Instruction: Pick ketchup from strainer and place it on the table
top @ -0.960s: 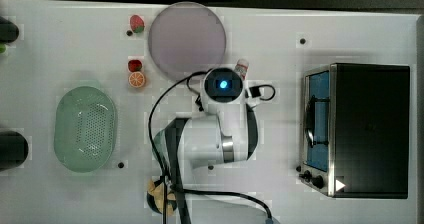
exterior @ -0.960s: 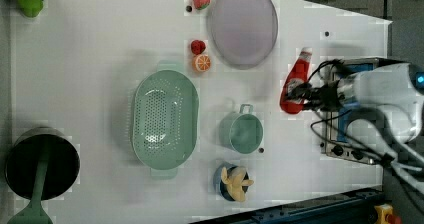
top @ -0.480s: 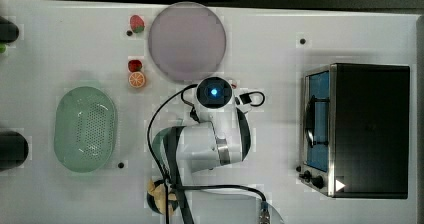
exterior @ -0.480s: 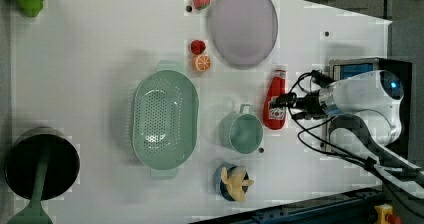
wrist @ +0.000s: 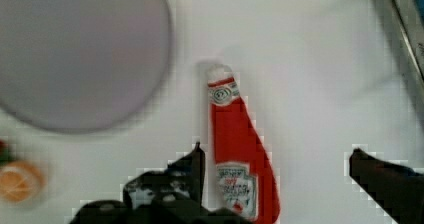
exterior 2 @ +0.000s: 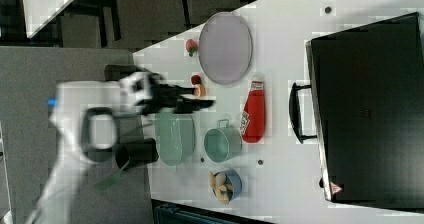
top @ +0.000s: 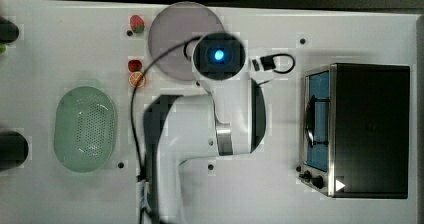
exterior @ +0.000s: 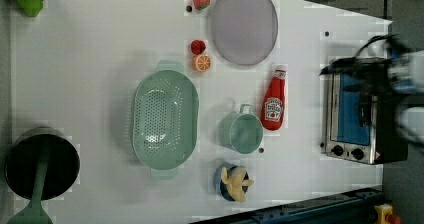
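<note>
Gripper (wrist: 275,159) points down above the ketchup (wrist: 239,156) lying on the table (exterior: 100,49), fingers (wrist: 192,166) spread apart, holding nothing.

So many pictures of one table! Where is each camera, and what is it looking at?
Top view: overhead, looking straight down; the white arm covers mid-table beside the strainer.
Left view: also from high up, facing down on the ketchup lying on the table; the arm is a blur at the left view's right edge.
Right view: high and slanted, the scene turned sideways, the arm in front.
Wrist view: on the arm, looking down past the open end effector at the ketchup.
Shared: left and right views both show the plate.
</note>
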Robot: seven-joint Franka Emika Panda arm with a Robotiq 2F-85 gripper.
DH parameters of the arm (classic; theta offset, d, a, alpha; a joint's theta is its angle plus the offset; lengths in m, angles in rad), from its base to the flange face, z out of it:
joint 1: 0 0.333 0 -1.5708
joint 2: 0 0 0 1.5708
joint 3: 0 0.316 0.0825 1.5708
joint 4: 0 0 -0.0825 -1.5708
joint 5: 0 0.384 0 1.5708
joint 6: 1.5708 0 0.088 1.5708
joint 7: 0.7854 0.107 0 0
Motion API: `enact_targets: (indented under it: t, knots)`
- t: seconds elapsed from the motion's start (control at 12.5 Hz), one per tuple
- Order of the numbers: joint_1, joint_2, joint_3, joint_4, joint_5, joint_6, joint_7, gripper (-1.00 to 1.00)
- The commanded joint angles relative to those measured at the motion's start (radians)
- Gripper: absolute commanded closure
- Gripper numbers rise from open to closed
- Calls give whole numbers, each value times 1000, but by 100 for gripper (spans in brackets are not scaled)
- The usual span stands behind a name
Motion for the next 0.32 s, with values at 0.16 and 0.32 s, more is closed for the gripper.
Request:
enact_targets:
  t: [0.16,0.32]
  knots:
    - [11,-68,10,170,158,-243,48,-100]
    - [11,-79,9,250,160,-270,51,-100]
